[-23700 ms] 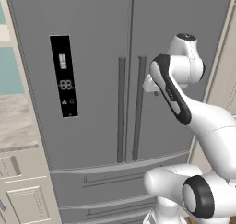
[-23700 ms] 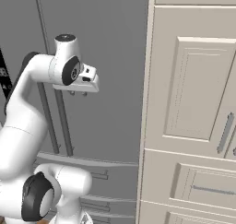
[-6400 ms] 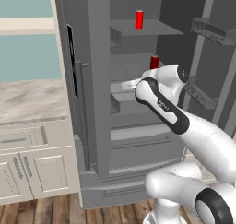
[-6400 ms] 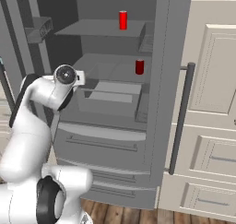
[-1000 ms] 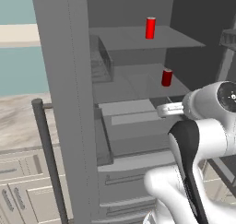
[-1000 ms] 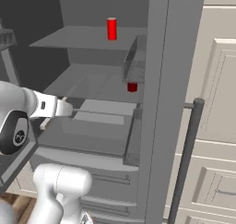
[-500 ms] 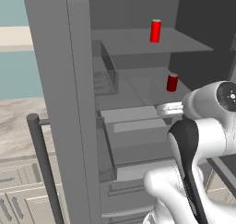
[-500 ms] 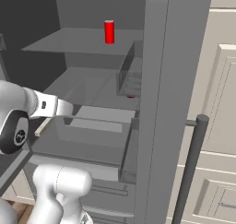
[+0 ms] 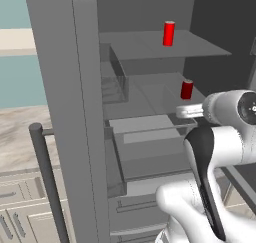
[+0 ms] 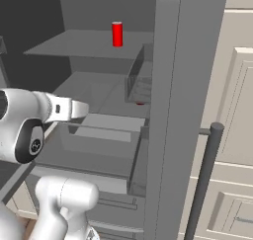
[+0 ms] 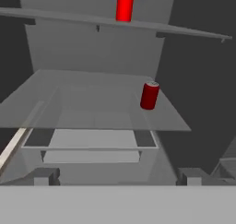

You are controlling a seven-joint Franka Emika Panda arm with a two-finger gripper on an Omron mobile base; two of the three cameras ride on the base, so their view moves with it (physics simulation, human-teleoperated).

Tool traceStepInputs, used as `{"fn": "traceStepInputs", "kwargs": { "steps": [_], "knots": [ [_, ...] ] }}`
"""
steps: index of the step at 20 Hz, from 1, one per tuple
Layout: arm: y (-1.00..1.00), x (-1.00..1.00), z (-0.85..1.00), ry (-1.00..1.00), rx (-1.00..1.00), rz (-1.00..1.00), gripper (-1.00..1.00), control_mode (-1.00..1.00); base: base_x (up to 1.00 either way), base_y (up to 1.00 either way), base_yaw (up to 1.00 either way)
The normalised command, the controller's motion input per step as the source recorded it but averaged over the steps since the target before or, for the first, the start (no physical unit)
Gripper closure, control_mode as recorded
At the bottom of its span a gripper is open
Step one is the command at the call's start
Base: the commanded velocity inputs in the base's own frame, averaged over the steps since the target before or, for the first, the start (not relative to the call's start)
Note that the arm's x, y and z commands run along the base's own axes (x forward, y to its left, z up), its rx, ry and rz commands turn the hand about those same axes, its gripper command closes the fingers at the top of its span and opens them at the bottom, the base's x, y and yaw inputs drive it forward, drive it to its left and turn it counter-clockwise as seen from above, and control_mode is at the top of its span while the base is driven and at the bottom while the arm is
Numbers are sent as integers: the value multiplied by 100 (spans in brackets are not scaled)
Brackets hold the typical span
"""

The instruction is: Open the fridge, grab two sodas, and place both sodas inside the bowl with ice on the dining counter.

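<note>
The grey fridge (image 9: 75, 87) stands with both doors swung open. One red soda (image 9: 169, 33) stands on the upper shelf, and a second soda (image 9: 186, 89) on the glass shelf below it. My gripper (image 9: 181, 112) hovers open in front of the middle shelf, just below and left of the lower soda, holding nothing. In the hand view the lower soda (image 11: 149, 95) stands upright ahead and right of centre, the upper soda (image 11: 125, 4) shows at the top, and my gripper (image 11: 118, 177) has its fingertips (image 11: 46, 176) wide apart. The bowl and the dining counter are out of view.
The open left door with its bar handle (image 9: 47, 182) fills the near left; the right door (image 10: 183, 110) and its handle (image 10: 202, 184) stand close on the right. Door bins (image 10: 141, 81) jut inward. A drawer (image 9: 145, 132) lies under the glass shelf. Cream cabinets (image 10: 237, 110) flank the fridge.
The whole picture has shifted and grown: the base has moved closer to the open fridge. The gripper stays open and has moved slightly up in front of the middle shelf.
</note>
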Motion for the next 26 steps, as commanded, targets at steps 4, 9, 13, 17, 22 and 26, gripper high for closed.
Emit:
{"fn": "traceStepInputs", "kwargs": {
  "steps": [4, 9, 13, 17, 22, 26],
  "knots": [
    [-18, 58, -20, -11, -1, -3, -100, -100, 0, 0, 0],
    [-17, 60, -30, 0, 0, -2, -100, -100, 0, 0, 0],
    [-19, 50, -26, 0, 0, -1, -100, -100, 0, 0, 0],
    [-19, 32, -16, -1, 0, 0, -100, -100, 0, 0, 0],
    [-17, 14, -21, -4, 0, -1, -100, -100, 0, 0, 0],
    [-17, 19, -15, -5, 0, -2, -100, -100, 0, 0, 0]
  ]
}}
